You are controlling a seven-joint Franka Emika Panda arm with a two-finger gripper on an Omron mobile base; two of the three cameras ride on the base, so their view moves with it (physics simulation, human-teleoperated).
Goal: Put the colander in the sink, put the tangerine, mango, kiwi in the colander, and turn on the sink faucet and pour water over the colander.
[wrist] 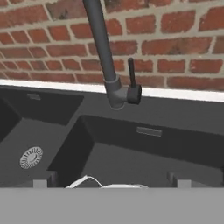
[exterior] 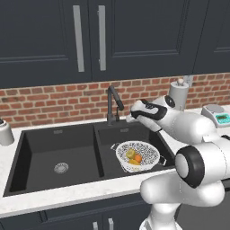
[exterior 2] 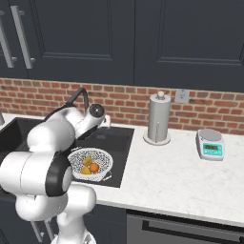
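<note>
The white speckled colander [exterior: 150, 152] [exterior 2: 102, 159] sits in the right basin of the black sink [exterior: 58, 134]. In it lie the deep orange tangerine [exterior: 138, 158] [exterior 2: 94, 167], the paler mango [exterior: 133, 162] [exterior 2: 86, 170] and a yellow-green fruit, the kiwi [exterior: 130, 153] [exterior 2: 87, 160]. The black sink faucet [exterior: 112, 104] [wrist: 101, 43] rises behind the basins, its side lever [wrist: 131, 74] upright. My gripper [exterior: 130, 118] [wrist: 111, 183] hovers open above the colander, facing the faucet base, a short way off, and holds nothing. Water is out of view.
A paper towel holder [exterior: 178, 93] [exterior 2: 158, 119] and a small scale [exterior: 217, 114] [exterior 2: 210, 144] stand on the marble counter right of the sink. At the far left stands a grey canister [exterior: 5, 132]. The left basin holds just its drain [exterior: 61, 168] [wrist: 31, 157].
</note>
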